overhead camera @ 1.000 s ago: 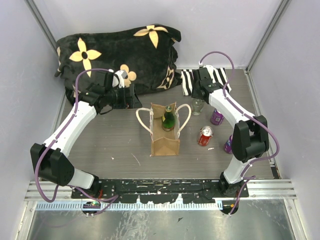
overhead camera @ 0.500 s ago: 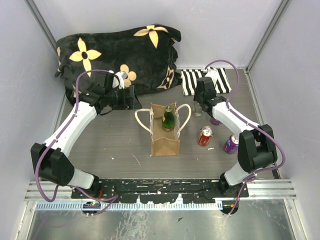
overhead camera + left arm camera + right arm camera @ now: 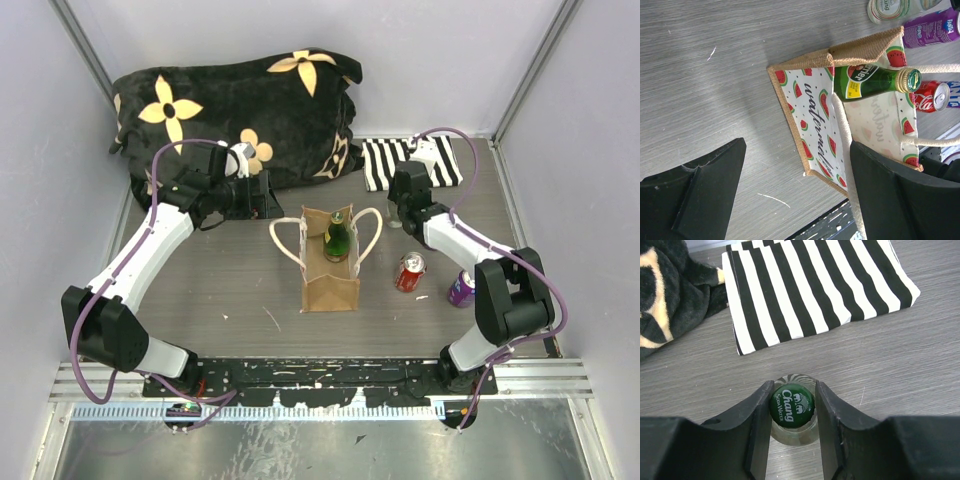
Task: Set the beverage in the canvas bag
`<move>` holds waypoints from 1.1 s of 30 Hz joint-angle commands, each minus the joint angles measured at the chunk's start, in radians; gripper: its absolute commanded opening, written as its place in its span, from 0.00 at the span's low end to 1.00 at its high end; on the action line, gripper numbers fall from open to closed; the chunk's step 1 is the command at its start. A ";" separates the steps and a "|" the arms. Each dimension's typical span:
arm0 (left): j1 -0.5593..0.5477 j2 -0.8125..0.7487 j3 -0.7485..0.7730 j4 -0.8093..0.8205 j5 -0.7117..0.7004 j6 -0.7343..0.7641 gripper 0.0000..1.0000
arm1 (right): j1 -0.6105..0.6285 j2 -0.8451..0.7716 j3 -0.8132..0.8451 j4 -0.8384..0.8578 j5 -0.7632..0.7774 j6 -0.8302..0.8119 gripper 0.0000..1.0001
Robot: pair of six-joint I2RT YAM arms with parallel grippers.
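The tan canvas bag [image 3: 330, 285] stands upright mid-table, with cream rope handles and a watermelon-print lining [image 3: 815, 115]. A green glass bottle [image 3: 336, 238] stands inside it and also shows in the left wrist view [image 3: 865, 82]. My right gripper [image 3: 401, 212] is lowered over a clear soda water bottle with a green cap [image 3: 791, 404]. Its fingers [image 3: 760, 415] press against both sides of the cap. My left gripper [image 3: 796, 160] is open and empty, hovering behind the bag's left side [image 3: 268, 203], with a rope handle [image 3: 842, 135] running beside one finger.
A red cola can [image 3: 410, 271] lies right of the bag, and a purple can [image 3: 461, 288] stands further right. A black-and-white striped cloth [image 3: 815, 285] lies just behind the clear bottle. The black flowered cushion [image 3: 240, 110] fills the back left.
My right arm has shifted slightly over the clear bottle, its fingers now around the cap. The left arm and the bag have not moved.
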 commanded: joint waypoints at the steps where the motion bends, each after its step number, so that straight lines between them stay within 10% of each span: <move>1: 0.002 -0.026 -0.009 0.011 0.000 0.012 0.92 | -0.004 0.007 -0.040 0.024 -0.028 -0.014 0.10; 33: 0.002 -0.013 -0.010 0.030 0.014 -0.005 0.93 | -0.004 -0.112 0.137 -0.009 -0.089 -0.064 0.01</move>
